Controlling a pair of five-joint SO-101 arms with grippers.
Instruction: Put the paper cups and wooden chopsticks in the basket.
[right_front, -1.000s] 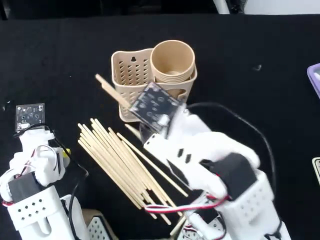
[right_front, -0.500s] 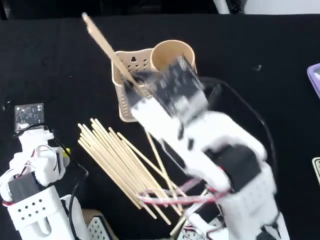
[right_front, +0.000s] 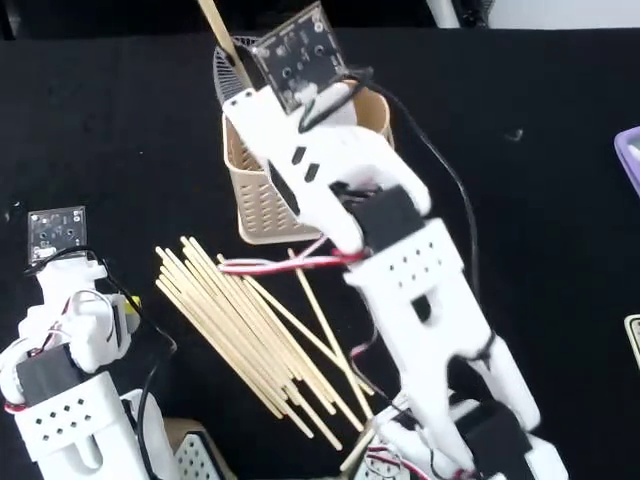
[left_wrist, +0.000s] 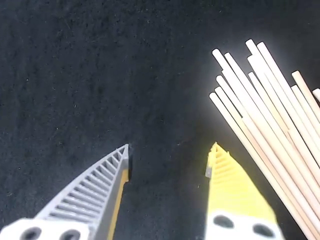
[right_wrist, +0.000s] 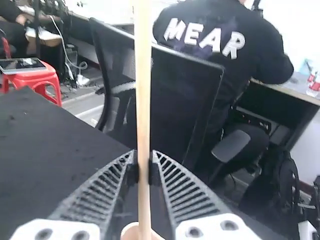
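Right gripper (right_wrist: 142, 170) clamped on one upright wooden chopstick (right_wrist: 143, 75) over the basket (right_front: 255, 205), left gripper (left_wrist: 170, 160) spread wide, loose chopsticks (right_front: 250, 330) at basket's 6 o'clock

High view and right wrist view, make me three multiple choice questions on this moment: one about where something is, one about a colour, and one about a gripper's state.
1. Where do the loose chopsticks lie?
A. on a plate
B. on the black table
C. in a drawer

2. What colour is the basket?
A. beige
B. green
C. blue

3. What is the right gripper doing?
A. open and empty
B. shut on a chopstick
C. shut on a spoon

Answers:
1. B, the high view shows the sticks fanned out flat on the black surface.
2. A, its perforated wall is beige in the high view.
3. B, the right wrist view shows both fingers pressed against one wooden stick.
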